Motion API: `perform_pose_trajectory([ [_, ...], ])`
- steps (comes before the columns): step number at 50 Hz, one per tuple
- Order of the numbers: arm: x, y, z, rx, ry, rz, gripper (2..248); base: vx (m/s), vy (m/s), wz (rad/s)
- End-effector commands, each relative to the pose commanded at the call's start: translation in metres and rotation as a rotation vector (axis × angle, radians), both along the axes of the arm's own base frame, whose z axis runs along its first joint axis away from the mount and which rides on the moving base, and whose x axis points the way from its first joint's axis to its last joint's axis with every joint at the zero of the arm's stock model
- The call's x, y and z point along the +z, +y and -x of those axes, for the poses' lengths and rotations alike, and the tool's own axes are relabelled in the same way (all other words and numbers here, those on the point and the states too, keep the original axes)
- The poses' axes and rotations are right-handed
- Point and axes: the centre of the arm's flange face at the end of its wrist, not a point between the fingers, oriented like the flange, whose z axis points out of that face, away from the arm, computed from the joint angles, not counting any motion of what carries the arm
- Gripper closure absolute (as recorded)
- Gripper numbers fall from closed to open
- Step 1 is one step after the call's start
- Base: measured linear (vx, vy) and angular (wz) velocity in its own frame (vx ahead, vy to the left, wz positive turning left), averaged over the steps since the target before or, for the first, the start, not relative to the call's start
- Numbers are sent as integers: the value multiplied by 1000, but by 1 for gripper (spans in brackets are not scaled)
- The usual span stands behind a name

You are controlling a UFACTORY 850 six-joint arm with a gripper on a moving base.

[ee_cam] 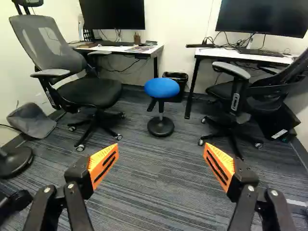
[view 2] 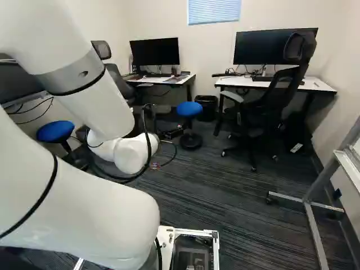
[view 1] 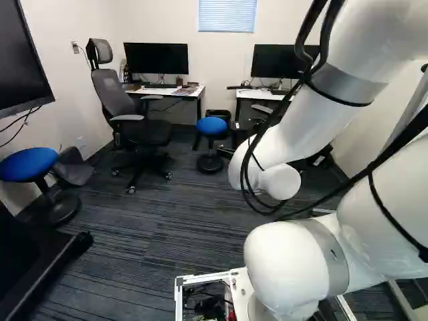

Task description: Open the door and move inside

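Note:
No door or handle shows in any view. Beyond my white wrist in the right base view, the gripper (view 2: 154,166) is almost wholly hidden; only a small coloured bit seems to show. The left base view hides it behind the arm. In the wrist view the gripper (ee_cam: 160,161) stands open, its orange pads (ee_cam: 103,165) wide apart with only carpet seen between them. Ahead of it, at a distance, is a blue stool (ee_cam: 161,88).
Two desks (view 1: 167,90) (view 2: 275,83) with monitors line the far wall, an office chair (view 1: 137,127) (view 2: 264,109) at each. A bin (view 2: 206,107) stands between them. Another blue stool (view 1: 28,164) is at the left wall; a wheeled metal frame (view 2: 315,225) stands at the right.

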Motion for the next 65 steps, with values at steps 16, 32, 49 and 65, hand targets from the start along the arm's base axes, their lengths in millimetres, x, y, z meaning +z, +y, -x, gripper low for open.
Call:
perform_pose_trajectory([
  [16,0,0,0,0,0,0,3,234,39,-21],
  [32,0,0,0,0,0,0,3,237,40,-19],
  [49,0,0,0,0,0,0,3,143,23,-14],
  [65,0,0,0,0,0,0,3,-11,0,0],
])
